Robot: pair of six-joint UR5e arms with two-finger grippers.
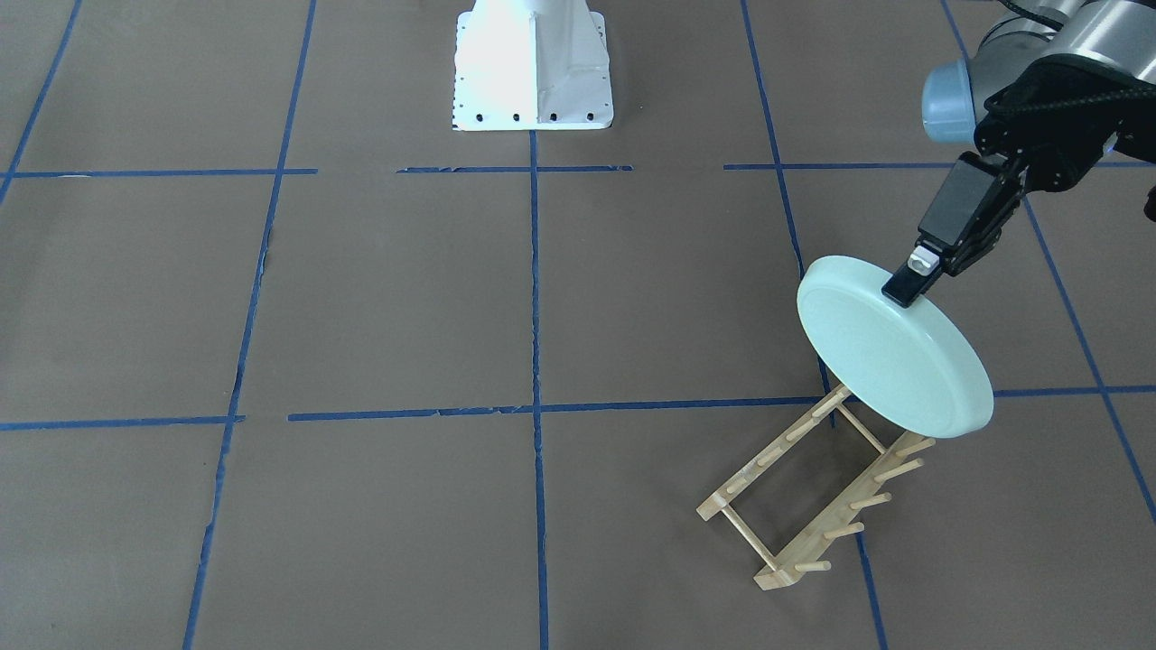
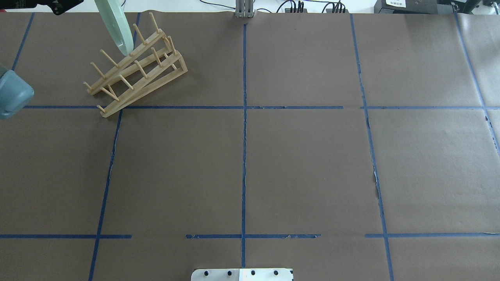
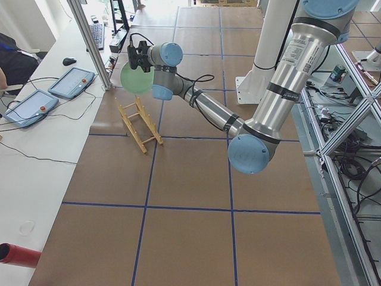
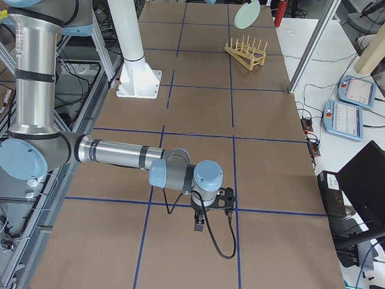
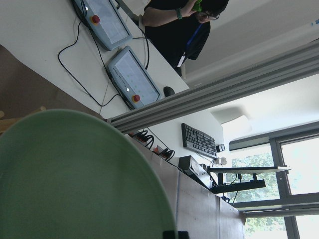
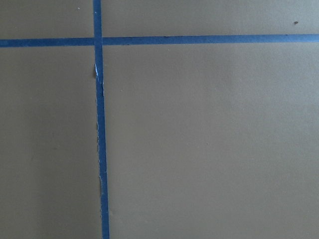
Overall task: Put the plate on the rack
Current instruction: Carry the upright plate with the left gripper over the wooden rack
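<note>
Down below the left gripper [image 1: 908, 287], from where I stand, the plate [image 1: 890, 352] hangs in the air on edge. The fingers [image 1: 941, 226] are clamped on its upper rim, one black pad lying flat against the face I can see and the other hidden behind it. The plate is tilted, its smooth pale-green face turned toward the operators' side and slanting away under the fingers. Directly beneath the plate's low edge, further down from the fingers, sits the rack [image 1: 813, 492] on the table [image 1: 406, 298]. It rests on its two rails with the pegs standing up, and its far end lies under the plate. The low edge is right at the pegs of that end, but I cannot tell whether it touches them or is just above them. From the left wrist, the green disc fills the space just ahead of the fingers. Beyond it an operator [image 5: 174, 25] in black sits at a white desk with two control tablets [image 5: 132, 74] and a keyboard [image 5: 199, 140]. Well apart from the left fingers, far along the table, the right gripper [image 4: 200, 226] hangs low over the brown surface beside a crossing of blue tape [image 6: 97, 41]. Whether its fingers are apart or together I cannot tell.
</note>
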